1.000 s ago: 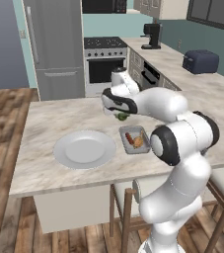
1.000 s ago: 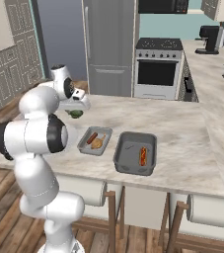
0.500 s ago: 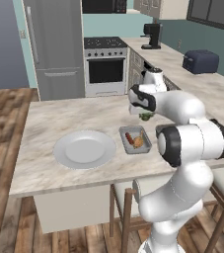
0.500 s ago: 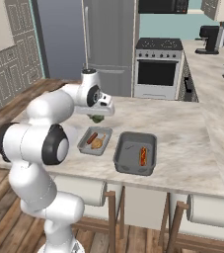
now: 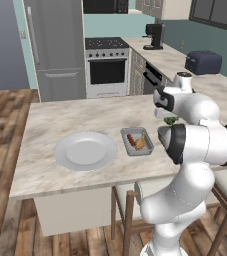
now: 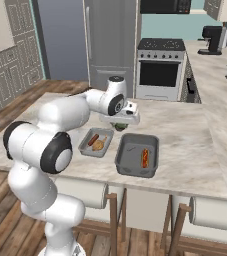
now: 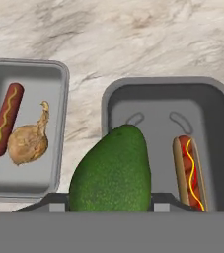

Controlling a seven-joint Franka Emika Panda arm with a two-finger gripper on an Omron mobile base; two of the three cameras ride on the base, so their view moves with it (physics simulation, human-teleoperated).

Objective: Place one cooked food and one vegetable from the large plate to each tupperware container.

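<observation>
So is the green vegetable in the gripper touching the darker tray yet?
Apart. In the right base view the green vegetable hangs under the gripper, with bare counter showing between it and the darker tray.

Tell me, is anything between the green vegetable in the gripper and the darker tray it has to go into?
Nothing visible. The gripper holds the green vegetable above the darker tray, whose only content is the hot dog along one side, leaving bare floor beside it.
</observation>
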